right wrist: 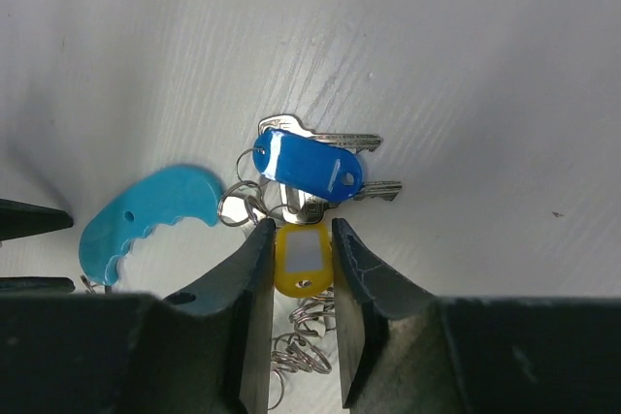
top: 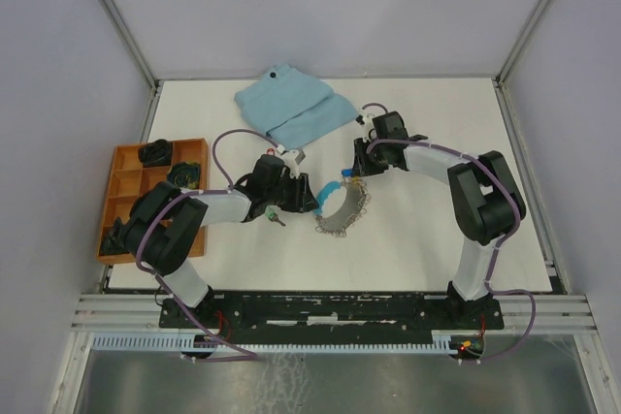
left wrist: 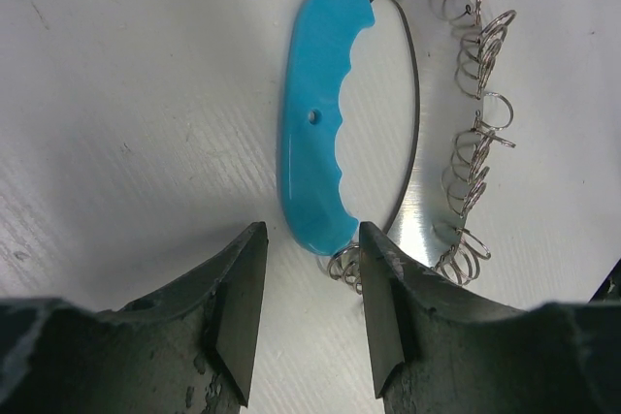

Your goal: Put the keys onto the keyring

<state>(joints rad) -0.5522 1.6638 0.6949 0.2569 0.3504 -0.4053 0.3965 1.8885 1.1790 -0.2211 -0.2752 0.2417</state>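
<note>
Keyring (top: 342, 208) flat mid-counter (top: 437, 239), blue handle (left wrist: 315, 133) at its eleven o'clock. My left claw (left wrist: 310, 230), at nine, stands apart either side of the handle's tip. My right claw (right wrist: 303, 225), at one, straddles the yellow tag (right wrist: 303, 259). Pinching it? Can't tell. Blue-tagged key (right wrist: 309, 167) just beyond.

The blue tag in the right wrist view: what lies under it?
Two silver keys lie under the blue tag; their blades stick out to its right. The tag covers the middle of each key.
</note>
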